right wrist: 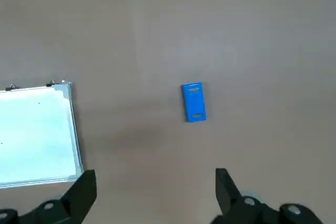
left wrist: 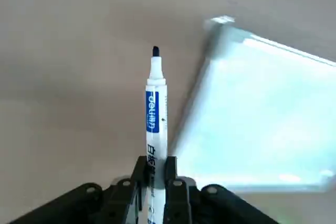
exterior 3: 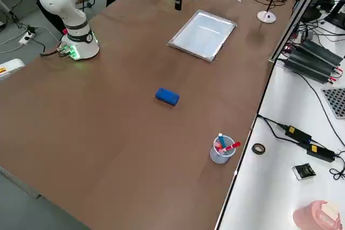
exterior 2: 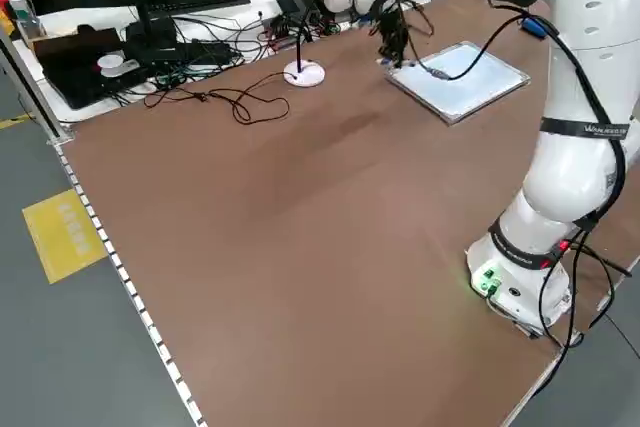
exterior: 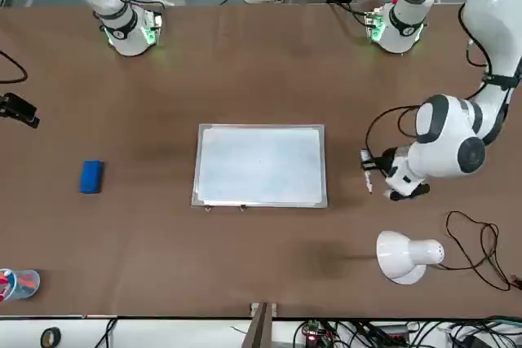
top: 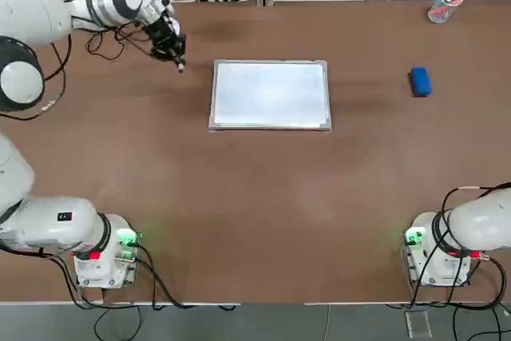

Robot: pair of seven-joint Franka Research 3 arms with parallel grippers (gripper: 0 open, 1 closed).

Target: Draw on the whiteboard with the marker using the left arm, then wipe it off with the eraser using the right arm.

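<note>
Top view: your left gripper (top: 177, 60) hangs off the whiteboard's (top: 270, 94) far left corner, over bare table (top: 255, 213); the marker (top: 180, 65) pokes out below it. The eraser (top: 420, 81) lies well apart to the board's right, near a clear cup (top: 444, 5).

Front view: the marker (exterior: 368, 174) sits just beside the whiteboard's (exterior: 261, 165) edge, tip down, not over the board. A white desk lamp (exterior: 405, 257) stands close by.

Left wrist view: your left fingers (left wrist: 140, 174) pinch the marker (left wrist: 155, 119) tight at the barrel (cap off, dark tip exposed). The whiteboard's (left wrist: 262, 114) corner lies beside the tip.

Right wrist view: your right gripper (right wrist: 155, 182) hangs high with fingers spread wide, nothing between them. The eraser (right wrist: 193, 102) lies flat on the table below, the whiteboard (right wrist: 37, 135) off to one side.
</note>
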